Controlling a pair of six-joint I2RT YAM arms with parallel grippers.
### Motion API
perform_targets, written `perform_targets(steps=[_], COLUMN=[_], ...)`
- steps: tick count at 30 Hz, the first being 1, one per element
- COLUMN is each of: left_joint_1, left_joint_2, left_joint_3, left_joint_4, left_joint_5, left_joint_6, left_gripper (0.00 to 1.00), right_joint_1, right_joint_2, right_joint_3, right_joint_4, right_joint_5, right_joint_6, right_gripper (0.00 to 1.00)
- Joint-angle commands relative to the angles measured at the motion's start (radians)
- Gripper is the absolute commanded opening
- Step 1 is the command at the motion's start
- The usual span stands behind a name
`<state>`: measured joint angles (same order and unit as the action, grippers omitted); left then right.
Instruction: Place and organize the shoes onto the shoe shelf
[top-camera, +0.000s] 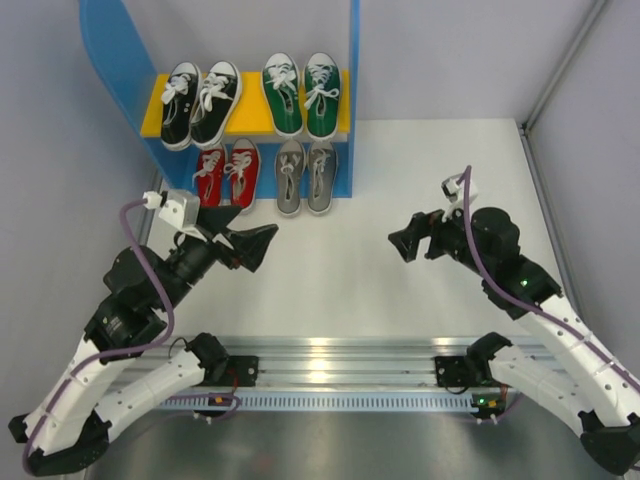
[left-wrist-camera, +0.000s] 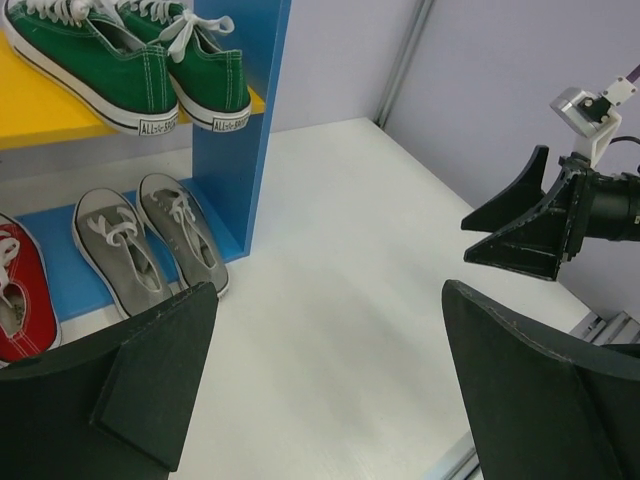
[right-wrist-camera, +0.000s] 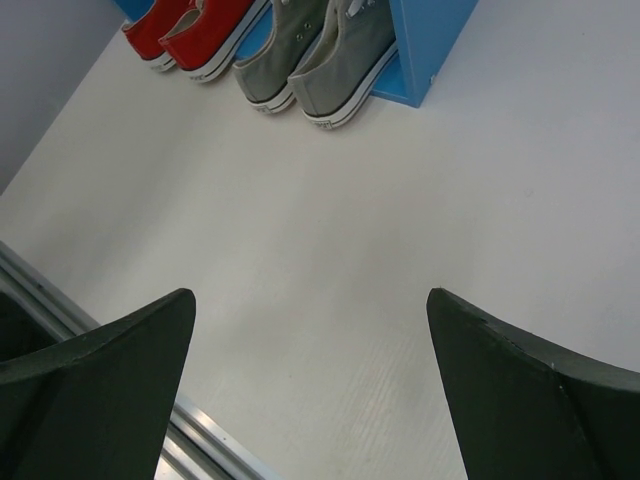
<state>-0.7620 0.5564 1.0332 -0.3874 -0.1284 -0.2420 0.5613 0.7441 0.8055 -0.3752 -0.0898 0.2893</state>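
Shoes (top-camera: 302, 95) fill the shoe shelf (top-camera: 353, 60); placing looks done. Left gripper (top-camera: 242, 238), right gripper (top-camera: 405, 242): jaws wide, empty; next, just withdraw.

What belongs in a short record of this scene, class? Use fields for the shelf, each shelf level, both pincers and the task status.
Shelf: blue sides, yellow upper board
Upper level: black shoes left, green shoes right
Lower level: red shoes left, grey shoes right
Left pincer: open, empty, over the table
Right pincer: open, empty
Task status: all four pairs look shelved
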Motion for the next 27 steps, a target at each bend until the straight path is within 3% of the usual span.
perform_targets(steps=[1, 6, 15, 27], left_joint_1=[-0.002, -0.002, -0.002, -0.002], left_joint_2=[-0.035, -0.016, 0.088, 0.079], left_joint_3=[-0.039, -0.068, 0.206, 0.321], left_joint_4=[0.064, 0.045, 0.005, 0.007], left_joint_5=[0.003, -0.028, -0.025, -0.059], left_joint_6=[-0.029, -0.069, -0.037, -0.065], left_gripper=[0.99, 0.99, 0.99, 0.99], right_joint_1=[0.02, 0.022, 0.02, 0.02], right_joint_2=[-0.003, -0.009, -0.002, 0.026], right_joint_3=[0.009, 0.03, 0.202, 0.288], right_joint_4=[0.07, 0.093, 0.045, 0.01], right_joint_5=[0.013, -0.007, -0.041, -0.018], right_joint_6=[-0.009, -0.01, -0.032, -0.01], right_gripper=[0.99, 1.0, 0.99, 0.99])
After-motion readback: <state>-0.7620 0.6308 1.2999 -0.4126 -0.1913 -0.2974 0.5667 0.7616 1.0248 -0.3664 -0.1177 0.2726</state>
